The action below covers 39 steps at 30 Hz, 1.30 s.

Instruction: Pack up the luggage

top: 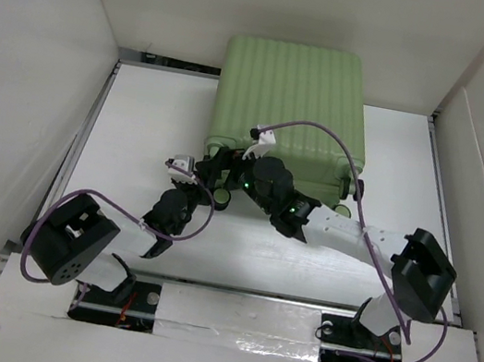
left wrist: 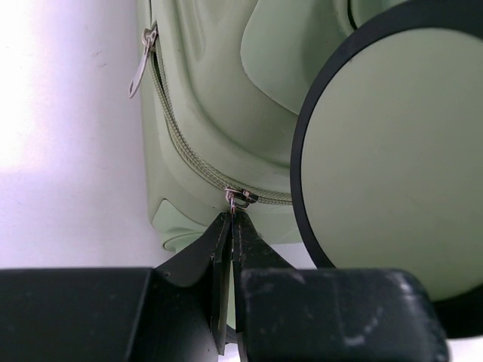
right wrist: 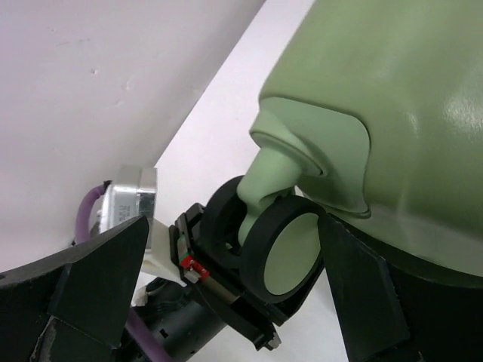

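Luggage upper centre on the table, both end effectors at its lower left corner.

In the top view the luggage (top: 291,105) lies flat on the table (top: 139,125), upper centre of the frame. The left end effector (top: 199,172) is at its lower left corner, and the right end effector (top: 242,159) is just right of that, on the lower edge. In the left wrist view a wheel (left wrist: 392,162) fills the right side. The zipper pull (left wrist: 240,197) sits at centre, left of the wheel, pinched by the fingertips below it. In the right wrist view a wheel sits lower centre between the spread fingers, under the shell at upper right.
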Tool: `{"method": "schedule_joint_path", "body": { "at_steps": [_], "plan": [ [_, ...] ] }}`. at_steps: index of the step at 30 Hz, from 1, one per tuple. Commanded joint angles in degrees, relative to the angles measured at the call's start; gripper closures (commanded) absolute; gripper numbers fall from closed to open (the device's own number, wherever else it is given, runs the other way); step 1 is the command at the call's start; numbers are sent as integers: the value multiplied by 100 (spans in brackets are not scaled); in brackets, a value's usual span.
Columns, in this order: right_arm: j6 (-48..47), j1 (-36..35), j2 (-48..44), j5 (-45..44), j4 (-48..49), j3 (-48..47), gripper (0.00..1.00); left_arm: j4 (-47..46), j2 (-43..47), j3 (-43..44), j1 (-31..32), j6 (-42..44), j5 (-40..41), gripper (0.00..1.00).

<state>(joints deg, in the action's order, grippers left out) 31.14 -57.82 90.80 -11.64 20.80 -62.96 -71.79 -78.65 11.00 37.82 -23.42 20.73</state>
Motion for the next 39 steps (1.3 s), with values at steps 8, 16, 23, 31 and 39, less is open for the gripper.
{"method": "schedule_joint_path", "body": {
  "at_steps": [8, 16, 23, 31, 39],
  "plan": [
    [788, 245, 605, 337, 311, -357, 8, -1012, 105, -28, -179, 22, 256, 100],
    [710, 298, 52, 57, 864, 301, 78, -986, 69, -46, -302, 74, 256, 100],
    [446, 298, -669, -128, 1075, 837, 100, -435, -10, 129, -486, 4, 624, 100],
    [244, 298, -1266, -408, 1041, 1365, 100, 288, 270, 156, -486, -198, 1100, 100],
    [-3, 166, -733, -40, 311, 514, 25, 148, 500, -72, -434, -225, 687, 100]
  ]
}}
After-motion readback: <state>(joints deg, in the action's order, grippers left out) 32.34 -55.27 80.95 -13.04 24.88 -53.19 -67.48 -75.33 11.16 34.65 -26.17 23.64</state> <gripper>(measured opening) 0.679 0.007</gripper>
